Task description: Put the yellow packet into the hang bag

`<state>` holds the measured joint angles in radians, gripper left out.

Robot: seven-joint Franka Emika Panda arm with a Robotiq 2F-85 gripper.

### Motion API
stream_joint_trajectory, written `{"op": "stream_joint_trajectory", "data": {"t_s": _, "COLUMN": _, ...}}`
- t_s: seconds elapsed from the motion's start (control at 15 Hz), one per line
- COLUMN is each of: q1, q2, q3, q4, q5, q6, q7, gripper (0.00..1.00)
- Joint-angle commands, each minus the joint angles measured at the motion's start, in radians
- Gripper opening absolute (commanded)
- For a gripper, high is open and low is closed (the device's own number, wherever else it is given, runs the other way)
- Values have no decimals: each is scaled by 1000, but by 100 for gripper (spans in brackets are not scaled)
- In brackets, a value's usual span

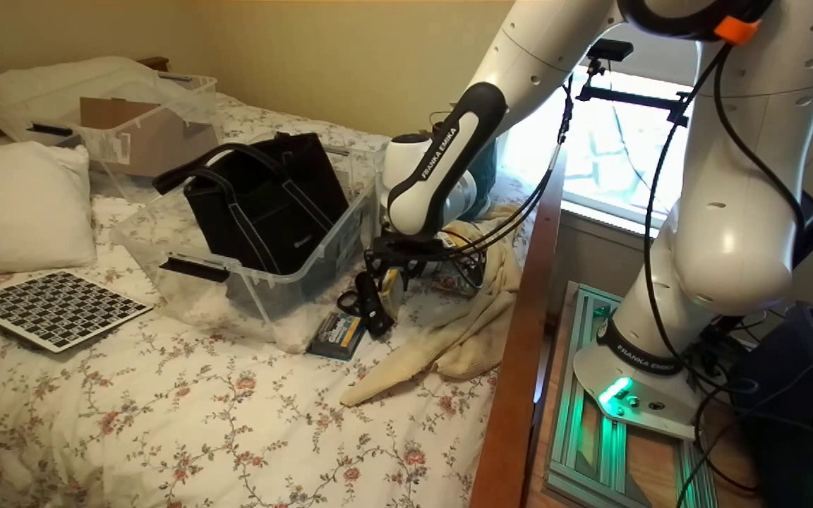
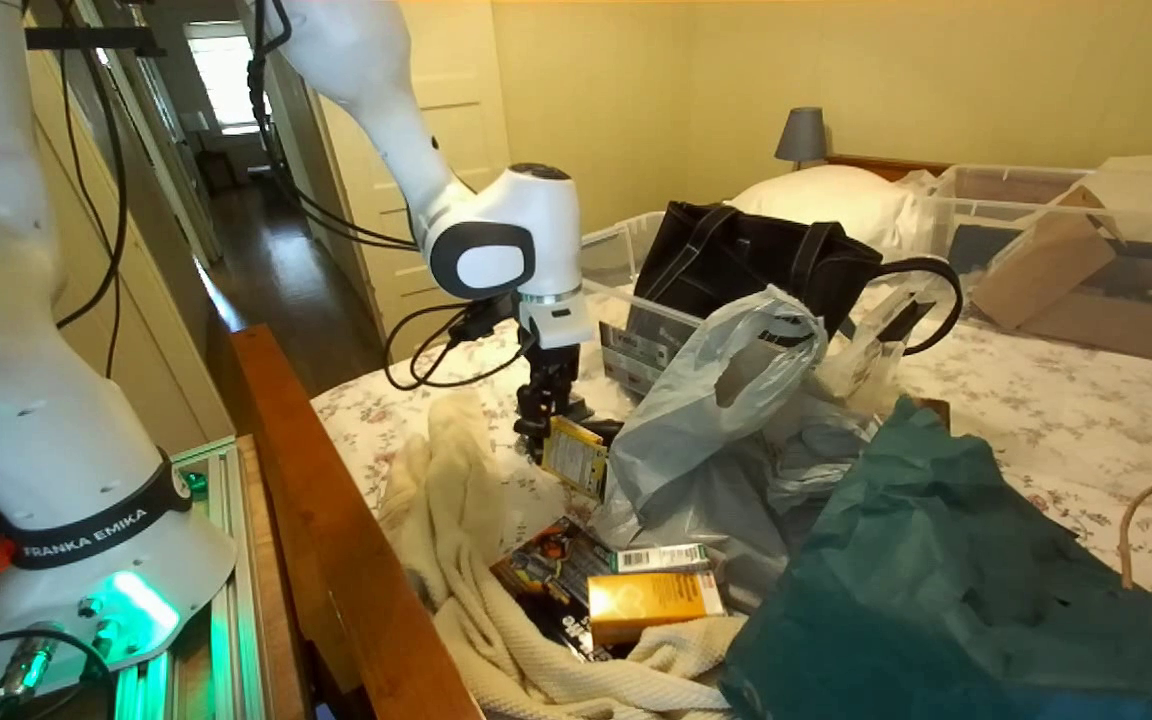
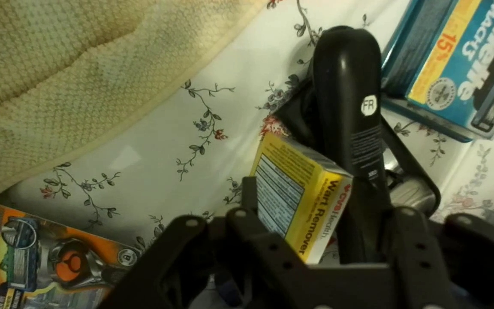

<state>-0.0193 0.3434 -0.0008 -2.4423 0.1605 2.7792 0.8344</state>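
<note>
The yellow packet, a small yellow box marked Wart Remover, stands tilted on the bed against a black device. It also shows in both exterior views. My gripper points down over it with the fingers apart. The packet lies between the fingers, close to the left finger in the wrist view; a gap shows toward the right finger. In the exterior views the gripper is low over the bed. The hang bag, black with loop handles, leans in a clear plastic bin; its opening is not clearly seen.
The clear bin stands beside the arm. A black device and blue Gillette box lie near the packet. A cream blanket, orange box, grey plastic bag and teal bag lie around. A wooden bed rail runs alongside.
</note>
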Motion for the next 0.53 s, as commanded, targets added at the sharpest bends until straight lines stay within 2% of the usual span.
{"op": "stream_joint_trajectory", "data": {"t_s": 0.0, "q1": 24, "q2": 35, "q3": -20, "q4": 35, "q5": 45, "q6": 10, "q7": -25, "gripper": 90}}
{"op": "stream_joint_trajectory", "data": {"t_s": 0.07, "q1": 24, "q2": 40, "q3": -21, "q4": 40, "q5": 46, "q6": 10, "q7": -25, "gripper": 98}}
{"op": "stream_joint_trajectory", "data": {"t_s": 0.2, "q1": 24, "q2": 50, "q3": -22, "q4": 51, "q5": 48, "q6": 6, "q7": -27, "gripper": 100}}
{"op": "stream_joint_trajectory", "data": {"t_s": 0.27, "q1": 30, "q2": 54, "q3": -28, "q4": 55, "q5": 42, "q6": 4, "q7": -20, "gripper": 84}}
{"op": "stream_joint_trajectory", "data": {"t_s": 0.33, "q1": 31, "q2": 56, "q3": -29, "q4": 58, "q5": 42, "q6": 4, "q7": -20, "gripper": 74}}
{"op": "stream_joint_trajectory", "data": {"t_s": 0.47, "q1": 33, "q2": 66, "q3": -31, "q4": 68, "q5": 44, "q6": 1, "q7": -23, "gripper": 65}}
